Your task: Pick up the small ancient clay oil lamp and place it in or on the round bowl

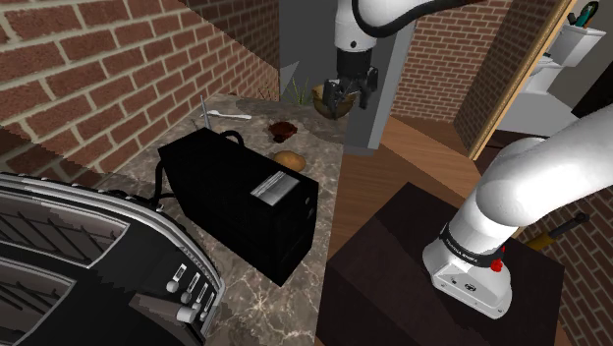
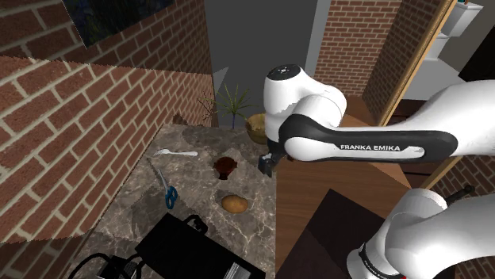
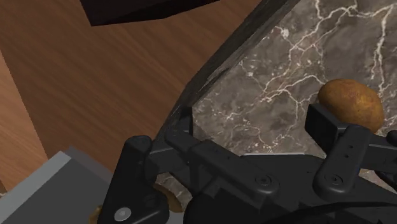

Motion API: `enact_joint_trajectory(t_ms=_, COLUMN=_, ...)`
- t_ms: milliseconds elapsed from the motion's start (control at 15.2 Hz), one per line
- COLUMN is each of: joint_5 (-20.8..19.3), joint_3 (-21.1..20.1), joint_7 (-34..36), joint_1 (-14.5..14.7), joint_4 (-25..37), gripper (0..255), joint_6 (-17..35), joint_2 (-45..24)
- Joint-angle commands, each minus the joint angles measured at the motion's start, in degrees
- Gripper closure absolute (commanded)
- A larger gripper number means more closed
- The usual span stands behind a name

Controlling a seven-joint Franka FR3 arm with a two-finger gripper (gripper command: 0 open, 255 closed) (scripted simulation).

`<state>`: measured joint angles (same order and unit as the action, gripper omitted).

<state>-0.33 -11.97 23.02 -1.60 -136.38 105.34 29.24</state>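
The oil lamp [image 1: 283,129] is a small dark reddish-brown vessel standing on the marble counter [image 1: 228,136]; the second exterior view has the lamp [image 2: 227,165] near the counter's middle. The round bowl [image 1: 320,96] is tan and sits at the counter's far corner, also seen as the bowl [image 2: 256,127] beside a plant. My gripper [image 1: 350,98] hangs just in front of the bowl, above the counter's edge, and to the shoulder view's right of the lamp. It is open, and in the wrist view the gripper [image 3: 254,121] has only bare marble between its fingers.
A brown potato-like lump [image 1: 289,157] lies close to the lamp. A white spoon [image 1: 228,116] and blue-handled scissors [image 2: 164,186] lie toward the brick wall. A big black box [image 1: 241,201] and a toaster [image 1: 98,265] fill the near counter. A wooden floor [image 3: 95,95] lies beyond the edge.
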Motion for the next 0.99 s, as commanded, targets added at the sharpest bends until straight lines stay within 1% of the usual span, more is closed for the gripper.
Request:
enact_joint_trajectory(t_ms=0, joint_5=0.08, joint_3=-1.88, joint_7=4.85, joint_1=-0.72, joint_4=1.67, gripper=0, joint_6=2.93, joint_2=-4.13)
enact_joint_trajectory(t_ms=330, joint_5=-1.91, joint_3=-5.53, joint_7=16.29, joint_1=-2.71, joint_4=7.73, gripper=0, joint_6=8.55, joint_2=-15.08)
enact_joint_trajectory(t_ms=594, joint_5=-5.21, joint_3=-7.35, joint_7=25.60, joint_1=-3.78, joint_4=14.09, gripper=0, joint_6=11.55, joint_2=-24.23)
enact_joint_trajectory(t_ms=792, joint_5=-8.25, joint_3=-7.81, joint_7=32.38, joint_1=-3.94, joint_4=19.69, gripper=0, joint_6=12.82, joint_2=-31.16)
enact_joint_trajectory(t_ms=924, joint_5=-8.55, joint_3=-7.67, joint_7=32.76, joint_1=-3.85, joint_4=19.48, gripper=0, joint_6=13.58, joint_2=-31.73)
